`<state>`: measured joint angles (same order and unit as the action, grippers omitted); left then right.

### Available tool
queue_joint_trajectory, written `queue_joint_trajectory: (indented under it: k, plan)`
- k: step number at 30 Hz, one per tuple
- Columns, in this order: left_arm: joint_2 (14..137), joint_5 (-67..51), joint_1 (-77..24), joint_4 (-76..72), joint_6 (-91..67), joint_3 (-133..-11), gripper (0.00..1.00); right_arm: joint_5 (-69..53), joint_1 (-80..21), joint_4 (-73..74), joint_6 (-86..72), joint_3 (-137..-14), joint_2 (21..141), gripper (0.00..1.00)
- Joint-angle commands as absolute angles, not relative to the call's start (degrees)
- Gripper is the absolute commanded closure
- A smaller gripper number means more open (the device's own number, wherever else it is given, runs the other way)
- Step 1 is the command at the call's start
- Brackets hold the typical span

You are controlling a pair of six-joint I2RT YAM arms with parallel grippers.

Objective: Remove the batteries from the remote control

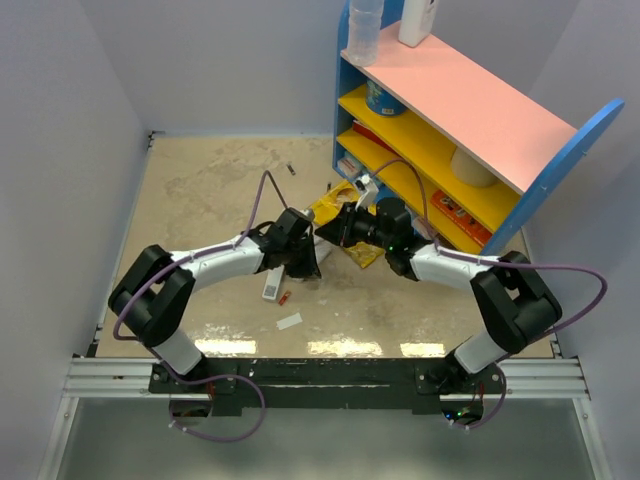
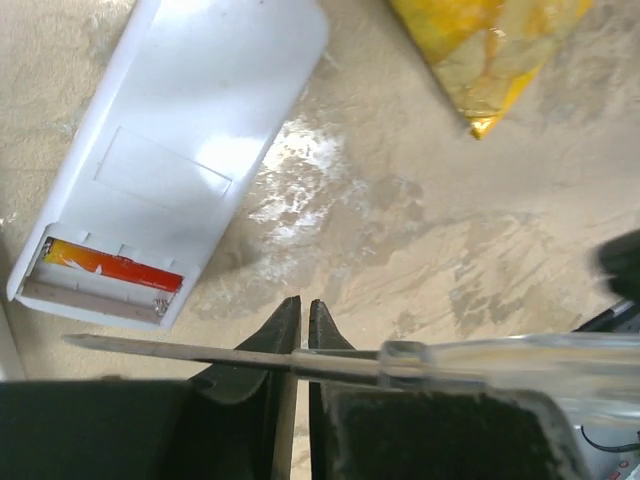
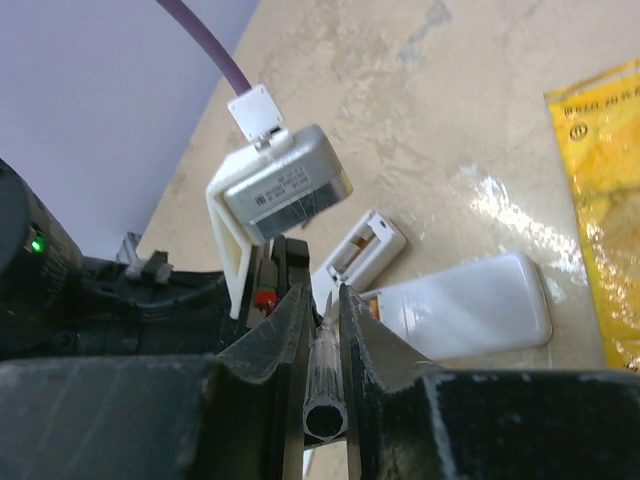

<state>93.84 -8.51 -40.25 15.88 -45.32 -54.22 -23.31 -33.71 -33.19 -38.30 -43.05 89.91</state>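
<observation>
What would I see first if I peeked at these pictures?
In the middle, the right claw pinches one thin screwdriver in front of the shut left claw. Beside them the white remote control lies back up, its hatch open with a red-orange battery inside. A colourful shelf stands at the far right.

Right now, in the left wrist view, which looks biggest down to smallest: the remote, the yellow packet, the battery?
1. remote
2. yellow packet, though the frame cuts it off, so its full size is unsure
3. battery
</observation>
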Motion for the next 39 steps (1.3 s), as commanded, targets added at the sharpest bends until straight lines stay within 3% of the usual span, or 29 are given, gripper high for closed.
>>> queue_joint_trajectory:
  k: [1,7,18,28,39]
  plan:
    - [90.53,-5.64,-39.73,18.44,-43.68,-55.72,0.87,-22.77,-33.66,-27.87,-34.81,-48.69,85.78,1.0]
    - [87.54,-4.4,-35.87,22.05,-42.63,-53.44,0.87,-18.82,-33.66,-20.41,-26.74,-53.77,86.21,1.0]
    - [84.81,-5.98,-34.19,21.88,-42.19,-50.28,0.86,-13.98,-33.66,-10.64,-16.88,-66.88,98.52,1.0]
    - [83.58,-6.77,-31.99,21.01,-41.31,-48.87,0.86,-8.88,-34.1,-5.63,-11.87,-69.35,102.22,1.0]
    - [86.22,-6.77,-29.97,20.65,-39.11,-52.11,0.86,-6.15,-34.8,-3.16,-10.55,-64.34,98.0,1.0]
